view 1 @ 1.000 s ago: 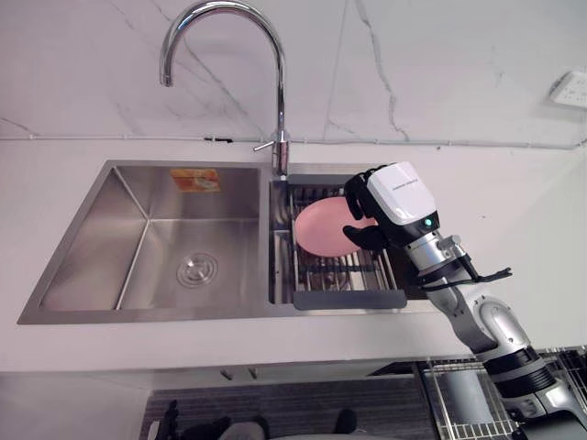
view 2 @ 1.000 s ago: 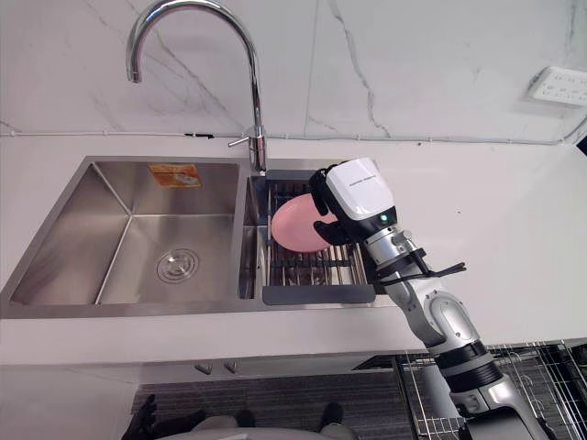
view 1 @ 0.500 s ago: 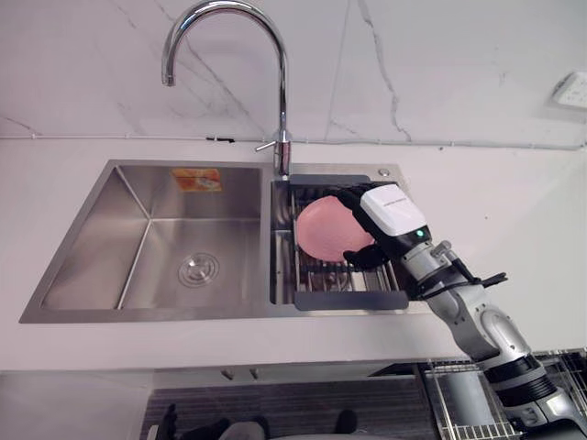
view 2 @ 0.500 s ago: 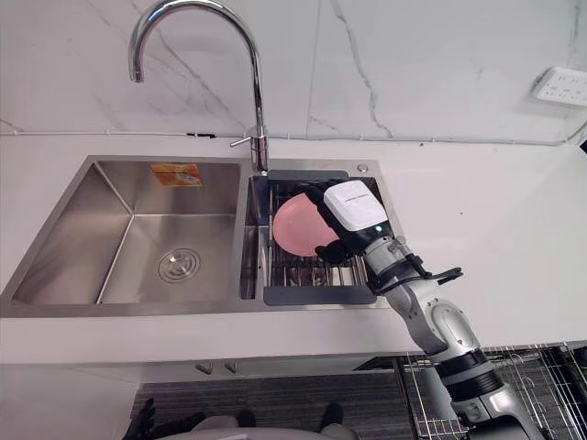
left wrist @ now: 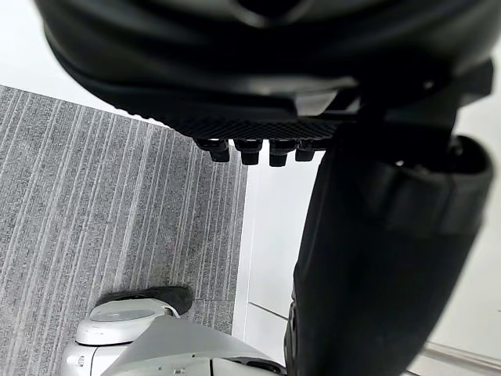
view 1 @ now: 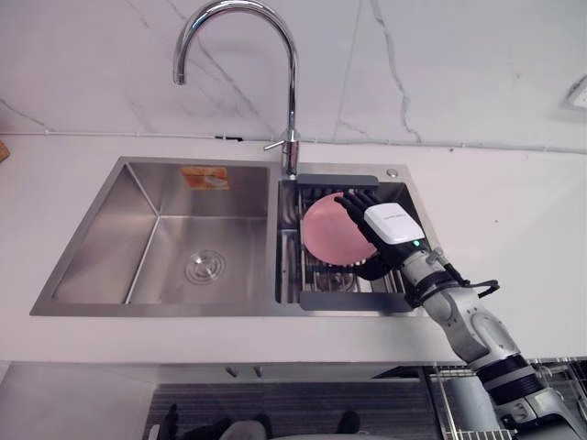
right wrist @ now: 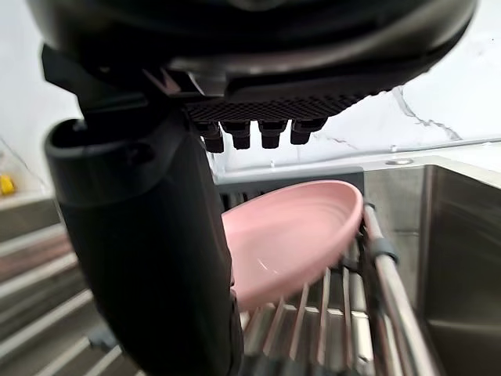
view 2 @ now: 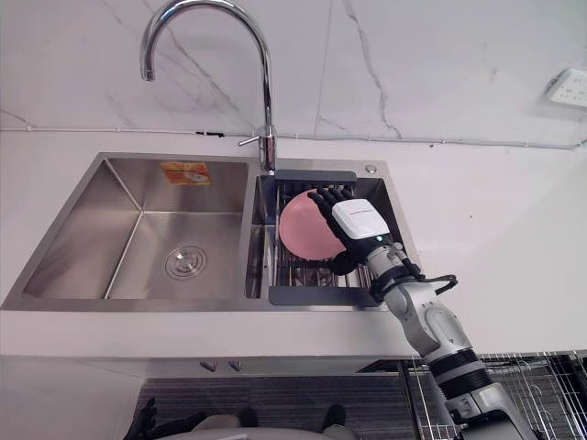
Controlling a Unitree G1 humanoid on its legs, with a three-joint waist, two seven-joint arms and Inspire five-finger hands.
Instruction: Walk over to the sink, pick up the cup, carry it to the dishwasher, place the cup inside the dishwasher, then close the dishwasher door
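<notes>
Pink smooth round dish [view 1: 326, 229] leans in slatted steel rack [view 1: 353, 300], right hand [view 1: 393, 225] flat-fingered against it

Bright, even light fills the scene. Glare streaks the tap [view 1: 293, 101] and the sink [view 1: 174, 247]; shadows are soft and faint.

Wide free room down into the left basin [view 1: 165, 247] of the sink, bounded only by its steel walls. Barred at the back edge, above the divider, by the tall faucet [view 1: 292, 110] arching to the left. Tight in the right basin: taken up in large part by the rack [view 1: 353, 301], with the pink dish [view 1: 326, 229] propped tilted in it and the right hand [view 1: 393, 225] spread at its right side. Open passage over the countertop [view 1: 495, 202] to the right
</notes>
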